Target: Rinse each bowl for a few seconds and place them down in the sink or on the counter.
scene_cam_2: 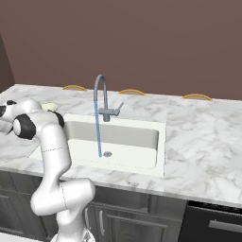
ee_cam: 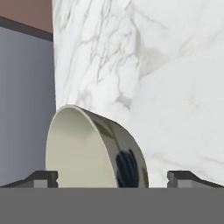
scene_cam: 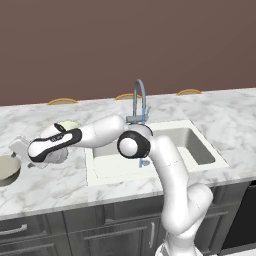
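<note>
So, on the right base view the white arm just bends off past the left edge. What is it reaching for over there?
Observer: A cream bowl. The left base view shows it resting on the counter, well to the left of the sink.
Operator: Has it got hold of it?
Observer: Not yet. In the hand view the claw is open, its two tips wide apart, and the bowl sits just ahead of them, ungripped.
</note>
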